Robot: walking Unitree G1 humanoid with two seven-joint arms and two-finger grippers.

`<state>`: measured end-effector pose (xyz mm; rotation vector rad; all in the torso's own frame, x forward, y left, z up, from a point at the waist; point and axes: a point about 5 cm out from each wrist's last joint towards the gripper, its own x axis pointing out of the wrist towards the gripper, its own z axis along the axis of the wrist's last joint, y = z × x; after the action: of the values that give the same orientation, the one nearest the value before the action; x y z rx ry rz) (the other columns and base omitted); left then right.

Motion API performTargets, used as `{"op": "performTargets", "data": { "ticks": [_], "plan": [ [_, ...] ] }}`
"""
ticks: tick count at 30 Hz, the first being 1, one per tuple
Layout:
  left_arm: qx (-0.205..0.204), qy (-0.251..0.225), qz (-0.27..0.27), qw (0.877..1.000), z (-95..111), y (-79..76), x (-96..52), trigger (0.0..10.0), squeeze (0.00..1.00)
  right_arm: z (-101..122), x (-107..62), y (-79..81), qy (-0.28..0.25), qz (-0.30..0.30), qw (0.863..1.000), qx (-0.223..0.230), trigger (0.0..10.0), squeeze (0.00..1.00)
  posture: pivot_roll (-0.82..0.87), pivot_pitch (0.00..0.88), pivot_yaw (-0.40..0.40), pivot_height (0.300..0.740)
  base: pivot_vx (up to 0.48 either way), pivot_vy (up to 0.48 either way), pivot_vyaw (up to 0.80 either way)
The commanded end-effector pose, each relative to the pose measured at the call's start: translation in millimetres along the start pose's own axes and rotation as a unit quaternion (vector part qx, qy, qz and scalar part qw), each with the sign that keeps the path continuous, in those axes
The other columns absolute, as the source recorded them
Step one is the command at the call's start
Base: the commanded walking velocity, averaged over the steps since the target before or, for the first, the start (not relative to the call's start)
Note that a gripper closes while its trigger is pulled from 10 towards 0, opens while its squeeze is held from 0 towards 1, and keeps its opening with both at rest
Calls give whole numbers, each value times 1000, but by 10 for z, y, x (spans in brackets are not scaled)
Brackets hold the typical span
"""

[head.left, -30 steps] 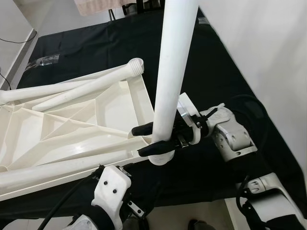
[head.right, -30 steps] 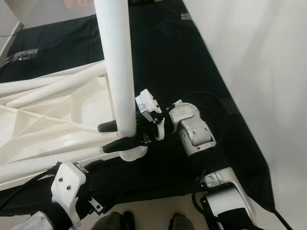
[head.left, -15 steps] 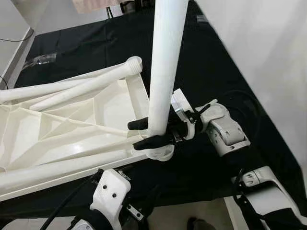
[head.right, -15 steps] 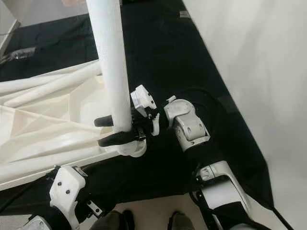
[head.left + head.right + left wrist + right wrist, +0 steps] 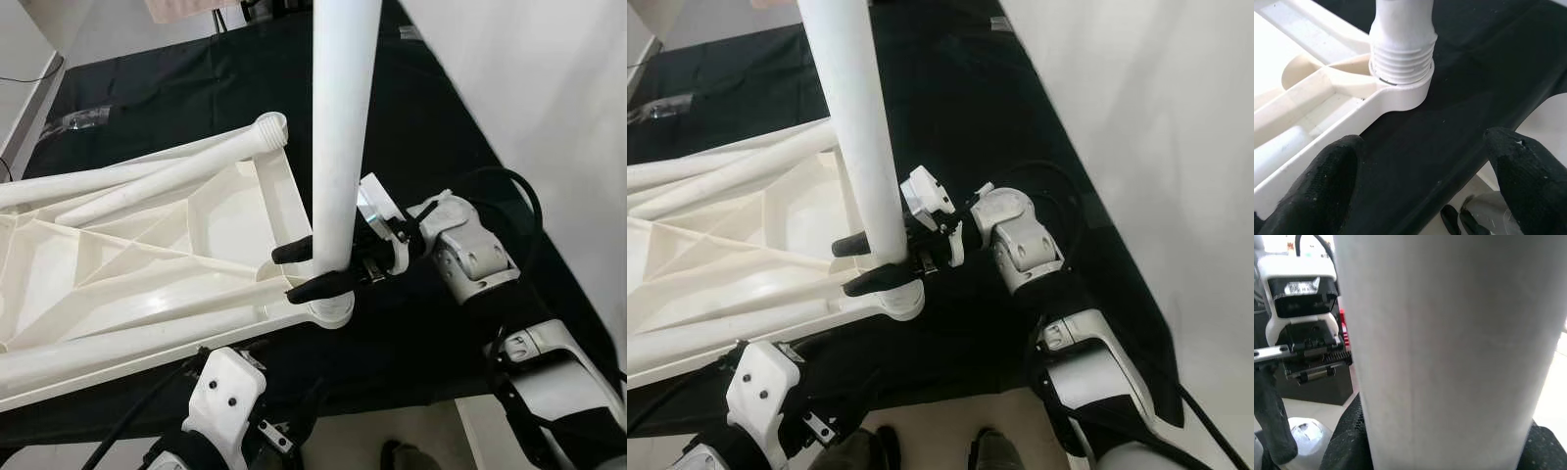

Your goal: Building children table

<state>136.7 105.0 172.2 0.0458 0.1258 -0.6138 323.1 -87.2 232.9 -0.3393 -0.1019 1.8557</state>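
White plastic tabletop [image 5: 147, 264] lies upside down on black cloth [image 5: 431, 147], ribbed underside up. Its near-right corner socket [image 5: 330, 308] sits close to the cloth's front edge, bare floor just beyond. White wall [image 5: 549, 117] runs along the cloth's right side; a strip of open black cloth lies between tabletop and wall, and more open cloth behind the tabletop's far edge. Two loose white legs [image 5: 147, 181] lie across the far side of the tabletop; one threaded end [image 5: 271, 125] sits at the far-right corner.

Upright leg [image 5: 343, 127] stands nearly vertical in the near-right corner socket, top leaning slightly right and running out of frame. In the left wrist view its threaded end [image 5: 1402, 58] is seated in the socket ring, several threads exposed.

Right gripper [image 5: 315, 268] reaches in from the right, forearm roughly level and low over the cloth, wrist pointed toward the tabletop. Its black fingers [image 5: 854, 244] clamp the upright leg just above the socket, one each side, closed tight on it.

Left gripper [image 5: 1427, 191] is low at the tabletop's front edge, aimed at the socket, fingers spread wide, holding nothing. Left arm's white wrist housing [image 5: 227, 392] sits just in front of the tabletop's near edge.
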Motion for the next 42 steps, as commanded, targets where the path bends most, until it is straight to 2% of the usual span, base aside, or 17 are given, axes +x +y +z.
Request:
{"op": "performTargets", "data": {
  "ticks": [1,3,4,7,12,16,19,21,22,25,26,35,42],
  "plan": [
    [6,3,-1,1000,1,-13,-32,10000,0,-264,90,99,48,23,998,36,10000,0,86,308,100,740,0,0,0],
    [8,4,-2,1000,2,-13,-32,10000,0,-328,144,174,91,54,994,19,10000,0,88,308,101,740,0,0,0],
    [8,4,-2,1000,2,-13,-32,10000,0,-328,144,174,91,54,994,19,10000,0,88,308,101,740,0,0,0],
    [8,4,-2,1000,2,-14,-30,10000,0,-377,144,240,142,85,986,3,10000,0,83,309,100,740,0,0,0],
    [8,3,-2,1000,1,-14,-25,10000,0,-371,134,239,161,95,982,-6,10000,0,79,308,96,740,0,0,0],
    [9,1,-2,1000,2,-16,-18,10000,0,-320,129,180,152,84,985,5,10000,0,78,307,94,740,0,0,0],
    [8,0,-1,1000,2,-18,-13,10000,0,-279,138,85,123,52,990,41,10000,0,75,307,92,740,0,0,0],
    [8,0,-1,1000,2,-18,-13,10000,0,-279,138,85,123,52,990,41,10000,0,75,307,92,740,0,0,0],
    [8,0,-1,1000,1,-19,-11,10000,0,-293,153,15,113,14,992,62,10000,0,73,305,90,740,0,0,0],
    [8,0,-1,1000,1,-21,-10,10000,0,-321,163,-32,109,-19,991,79,10000,0,72,304,90,740,0,0,0],
    [8,0,-2,1000,0,-22,-8,10000,0,-364,161,-64,110,-52,988,97,10000,0,72,302,90,740,0,0,0],
    [10,2,-4,1000,-10,-27,-8,10000,0,-481,145,-60,95,-125,980,126,10000,0,68,294,94,740,0,0,0],
    [12,3,-7,1000,-20,-34,-11,10000,0,-565,127,-40,78,-194,967,142,10000,0,64,287,93,740,0,0,0]
  ]
}}
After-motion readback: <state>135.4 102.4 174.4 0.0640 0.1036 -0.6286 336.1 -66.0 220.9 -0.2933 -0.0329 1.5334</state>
